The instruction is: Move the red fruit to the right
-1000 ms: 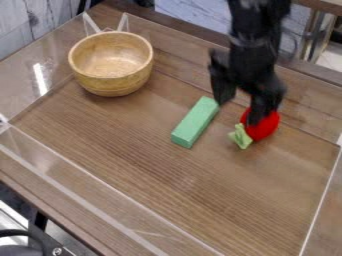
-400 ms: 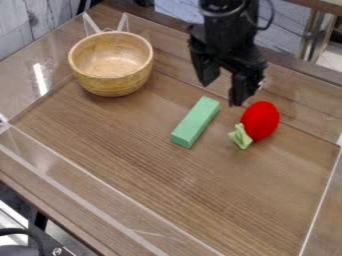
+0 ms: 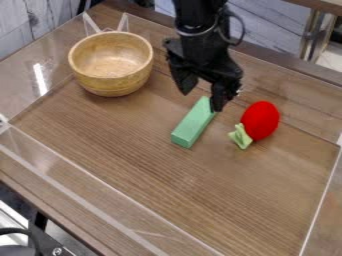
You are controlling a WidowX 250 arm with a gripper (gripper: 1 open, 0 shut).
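Jaws (image 3: pixel 203 95) spread open above long green block (image 3: pixel 195 122), rounded red fruit (image 3: pixel 259 118) beside it

A single fixed camera views the wooden table (image 3: pixel 120 170) from above at an oblique downward angle, looking across it toward the arm's side. It stands fairly near: the tabletop fills most of the frame, its clear side walls (image 3: pixel 27 90) partly cropped.

Red fruit (image 3: pixel 259 117) on brown wood-grain table (image 3: pixel 160 190) (wooden bowl (image 3: pixel 111 62) too).
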